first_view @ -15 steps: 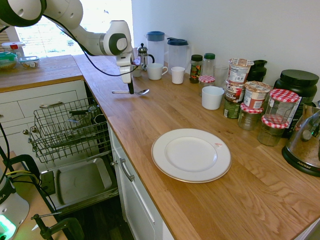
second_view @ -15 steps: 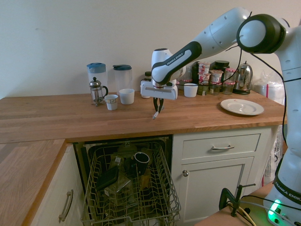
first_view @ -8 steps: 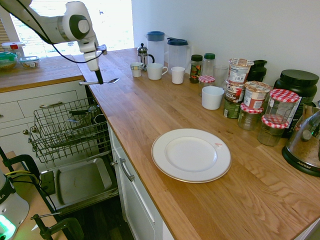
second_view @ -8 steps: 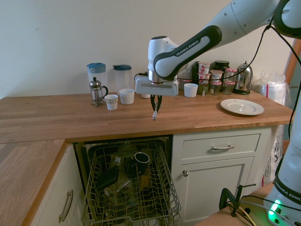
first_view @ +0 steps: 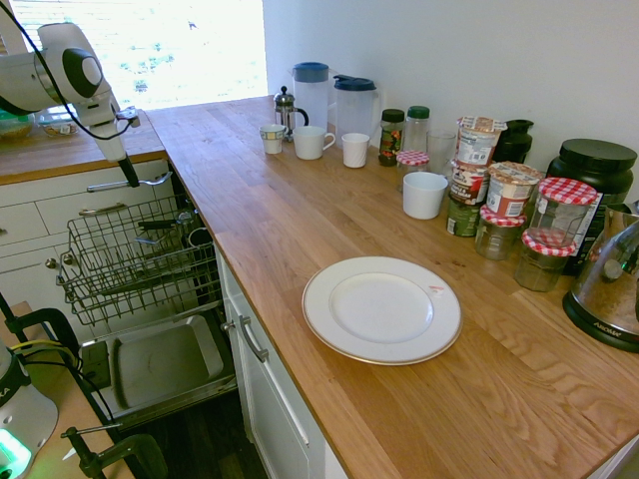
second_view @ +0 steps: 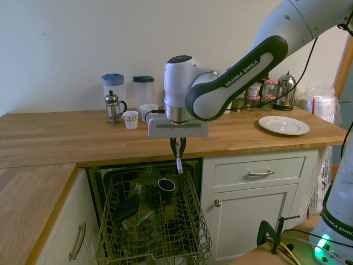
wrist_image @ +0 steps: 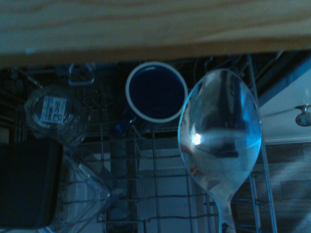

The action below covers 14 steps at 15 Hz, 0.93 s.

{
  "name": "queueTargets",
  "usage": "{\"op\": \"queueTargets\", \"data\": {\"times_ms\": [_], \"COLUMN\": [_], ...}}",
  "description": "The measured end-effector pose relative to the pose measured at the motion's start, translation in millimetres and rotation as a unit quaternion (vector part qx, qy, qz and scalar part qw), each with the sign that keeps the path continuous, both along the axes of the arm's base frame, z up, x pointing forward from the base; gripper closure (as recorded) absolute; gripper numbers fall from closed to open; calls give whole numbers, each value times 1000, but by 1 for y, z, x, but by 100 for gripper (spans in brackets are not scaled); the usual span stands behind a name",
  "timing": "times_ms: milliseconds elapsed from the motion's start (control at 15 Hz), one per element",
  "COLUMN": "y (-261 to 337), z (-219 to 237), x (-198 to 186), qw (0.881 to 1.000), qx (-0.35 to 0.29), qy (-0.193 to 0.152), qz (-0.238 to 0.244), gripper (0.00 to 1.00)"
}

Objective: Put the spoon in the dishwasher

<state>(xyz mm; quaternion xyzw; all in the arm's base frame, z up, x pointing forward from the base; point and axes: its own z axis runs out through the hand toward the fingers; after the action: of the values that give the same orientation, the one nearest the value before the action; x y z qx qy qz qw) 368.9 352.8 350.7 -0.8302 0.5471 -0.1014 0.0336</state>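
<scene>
My gripper point(first_view: 131, 183) is shut on the spoon point(first_view: 155, 181), a slim shiny silver one held level in the air. It hangs off the counter's front edge, above the grey wire rack point(first_view: 125, 261) of the open dishwasher. In the second exterior view the gripper point(second_view: 177, 154) points down with the spoon point(second_view: 178, 164) poking out below it, just above the rack point(second_view: 113, 201). The wrist view shows the spoon's bowl point(wrist_image: 221, 141) close up over the rack wires. The dishwasher's flat grey door point(first_view: 160, 364) lies open below the rack.
The rack holds a dark mug point(wrist_image: 156, 91), a glass jar point(wrist_image: 56, 114) and a black item point(second_view: 127, 208). On the wooden counter point(first_view: 300, 230) stand a white plate point(first_view: 381, 309), cups, two jugs, a French press and several jars. White drawers point(first_view: 60, 215) flank the rack.
The arm has carried the spoon from above the counter out past its front edge, so it now hangs over the dishwasher rack. The gripper has stayed shut.
</scene>
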Motion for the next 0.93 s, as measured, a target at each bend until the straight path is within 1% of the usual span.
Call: {"op": "queueTargets", "data": {"times_ms": [133, 467, 667, 933], "y": [1, 10, 6, 3], "z": [-30, -103, -139, -199], "x": [-9, -15, -14, -7], "qw": [1000, 1000, 999, 998], "qx": [-12, -18, -25, -23], "qy": [6, 19, 26, 53], "qz": [5, 3, -1, -9], "gripper": [100, 100, 100, 100]}}
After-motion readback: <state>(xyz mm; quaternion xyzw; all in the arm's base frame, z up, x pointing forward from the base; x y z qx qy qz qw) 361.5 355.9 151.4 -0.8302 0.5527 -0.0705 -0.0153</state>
